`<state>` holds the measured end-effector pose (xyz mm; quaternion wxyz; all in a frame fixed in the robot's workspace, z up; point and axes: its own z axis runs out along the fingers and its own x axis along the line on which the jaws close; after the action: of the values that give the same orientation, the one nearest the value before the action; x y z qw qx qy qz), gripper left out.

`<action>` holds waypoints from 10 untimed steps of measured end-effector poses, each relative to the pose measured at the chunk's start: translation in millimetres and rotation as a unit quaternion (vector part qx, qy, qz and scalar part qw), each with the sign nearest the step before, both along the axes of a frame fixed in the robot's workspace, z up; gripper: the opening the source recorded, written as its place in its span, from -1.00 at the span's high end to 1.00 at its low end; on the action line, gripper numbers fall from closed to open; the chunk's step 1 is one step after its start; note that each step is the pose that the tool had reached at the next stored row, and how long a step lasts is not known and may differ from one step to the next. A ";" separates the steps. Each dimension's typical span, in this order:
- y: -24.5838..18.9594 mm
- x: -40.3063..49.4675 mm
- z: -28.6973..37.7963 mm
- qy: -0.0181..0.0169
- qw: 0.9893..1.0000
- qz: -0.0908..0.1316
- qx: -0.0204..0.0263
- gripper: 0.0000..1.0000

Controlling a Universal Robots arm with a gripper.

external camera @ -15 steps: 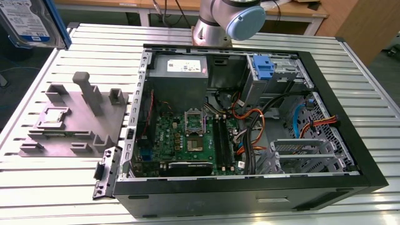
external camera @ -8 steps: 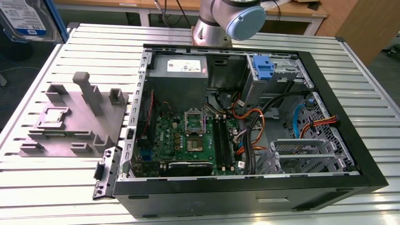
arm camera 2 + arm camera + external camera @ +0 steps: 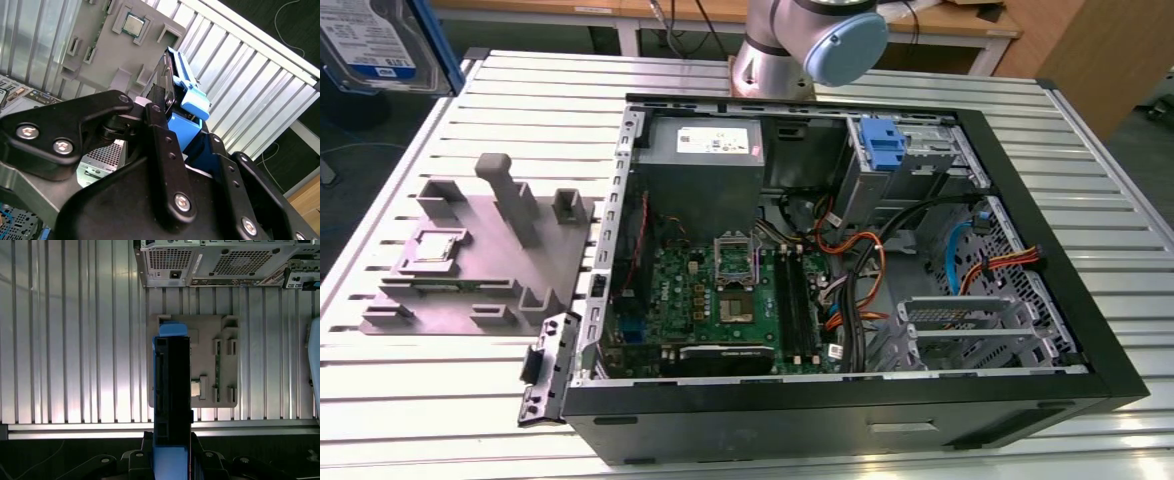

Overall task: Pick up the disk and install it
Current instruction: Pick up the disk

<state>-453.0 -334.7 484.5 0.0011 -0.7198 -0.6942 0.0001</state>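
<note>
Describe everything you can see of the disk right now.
The disk is a flat drive, dark along its edge, in a blue plastic carrier frame; the exterior view shows its white-and-blue label. The gripper clamps one end, holding it in the air over the slatted table and grey fixture, outside the computer case.

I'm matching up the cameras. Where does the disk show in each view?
Exterior view: the disk, top corner at the exterior view's left.
First wrist view: edge-on, clamped in the gripper, before the grey fixture plate.
Second wrist view: edge-on, in the gripper.
Shared landmark: the grey fixture plate.
</note>
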 end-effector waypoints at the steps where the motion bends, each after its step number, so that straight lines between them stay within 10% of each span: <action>1: 0.0 0.0 0.0 0.000 1.000 0.000 0.000 0.26; 10: -0.5 0.2 0.0 0.000 1.000 0.000 0.000 0.26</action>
<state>-452.8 -335.2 484.5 0.0012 -0.7197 -0.6943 0.0001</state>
